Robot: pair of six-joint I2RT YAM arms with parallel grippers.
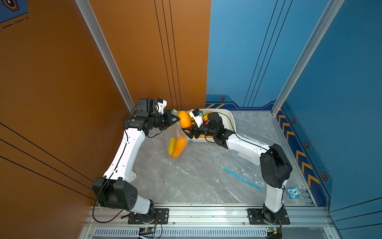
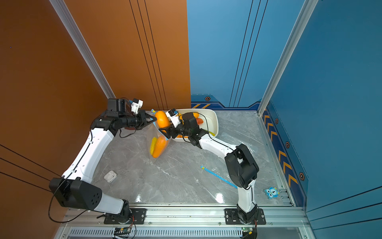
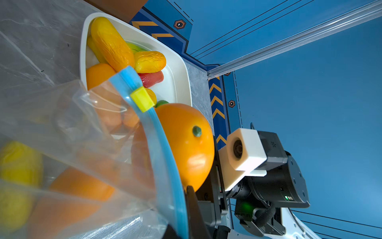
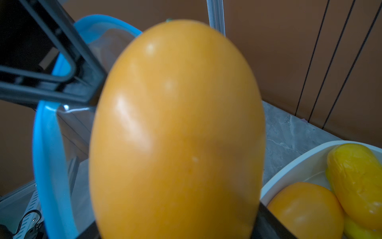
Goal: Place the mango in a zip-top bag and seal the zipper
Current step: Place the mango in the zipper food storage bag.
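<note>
My right gripper is shut on a smooth orange mango, holding it at the open mouth of the clear zip-top bag. My left gripper is shut on the bag's blue zipper rim and lifts it off the table. A yellow slider sits on the rim. Inside the bag lie a yellow fruit and an orange one. In the left wrist view the mango stands just past the rim.
A white tub of other fruits stands at the back, right behind my right wrist. A second zip bag lies flat near the right arm. A blue owl toy sits on the right rail.
</note>
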